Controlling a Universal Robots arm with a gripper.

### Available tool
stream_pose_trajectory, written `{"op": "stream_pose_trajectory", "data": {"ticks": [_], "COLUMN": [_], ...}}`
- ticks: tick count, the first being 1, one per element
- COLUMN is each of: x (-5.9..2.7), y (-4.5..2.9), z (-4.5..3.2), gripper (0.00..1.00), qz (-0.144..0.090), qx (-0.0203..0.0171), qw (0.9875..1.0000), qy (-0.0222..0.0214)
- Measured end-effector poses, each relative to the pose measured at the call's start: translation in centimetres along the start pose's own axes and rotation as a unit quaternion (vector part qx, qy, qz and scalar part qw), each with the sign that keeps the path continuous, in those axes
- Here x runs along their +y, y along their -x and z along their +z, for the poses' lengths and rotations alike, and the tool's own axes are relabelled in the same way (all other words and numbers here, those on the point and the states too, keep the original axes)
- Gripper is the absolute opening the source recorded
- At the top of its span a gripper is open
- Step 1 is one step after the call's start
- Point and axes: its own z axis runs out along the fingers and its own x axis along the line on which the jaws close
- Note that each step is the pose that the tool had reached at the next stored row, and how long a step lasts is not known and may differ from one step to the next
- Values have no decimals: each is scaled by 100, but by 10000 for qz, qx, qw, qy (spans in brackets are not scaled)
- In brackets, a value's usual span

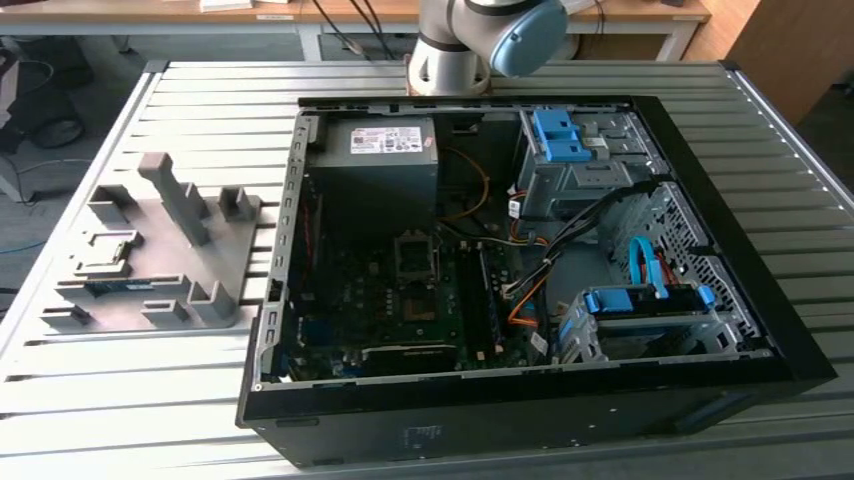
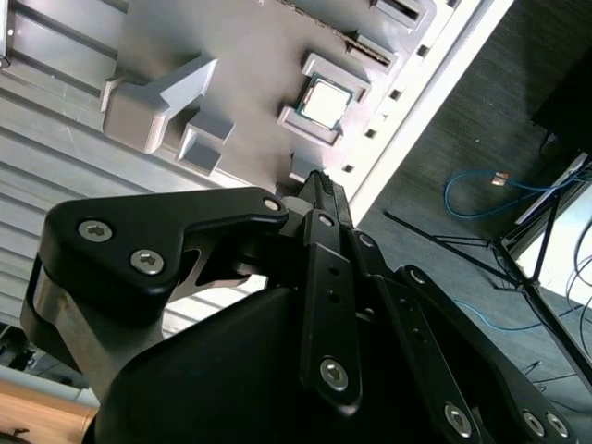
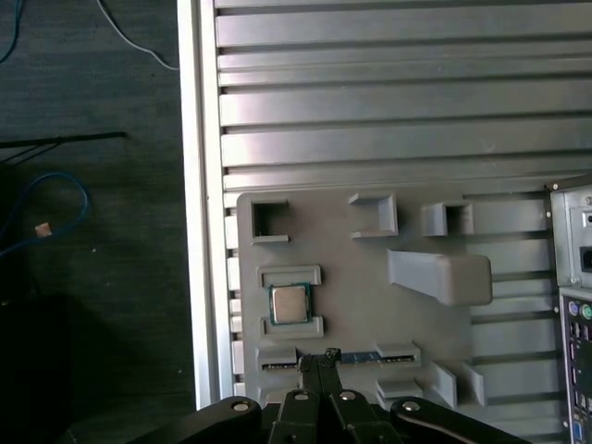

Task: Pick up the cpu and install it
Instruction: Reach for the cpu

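Hand (image 3: 326,357) pinched shut, empty, hovering over the grey fixture (image 3: 370,305) by the desk (image 3: 388,102) edge. The cpu (image 3: 289,303) sits seemingly off-line; dropping closed would knock it.

Exterior view: high and distant, looking steeply down over the open black computer case (image 1: 534,420) on the ribbed silver metal table (image 1: 200,100).
First wrist view: straight down, at medium range, onto the grey moulded plastic parts tray (image 3: 370,305) and the table edge.
Second wrist view: oblique, close behind the black gripper (image 2: 316,185).
Shared: all three views show the tray; both wrist views show the square silver cpu (image 3: 289,304) (image 2: 324,104).
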Motion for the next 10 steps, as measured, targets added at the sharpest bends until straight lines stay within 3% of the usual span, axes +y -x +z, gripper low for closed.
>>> {"op": "stream_pose_trajectory", "data": {"ticks": [10], "x": [-4], "y": [-2], "z": [82], "gripper": [10], "qz": [0], "qx": [0], "qw": [10000], "qy": [0]}}
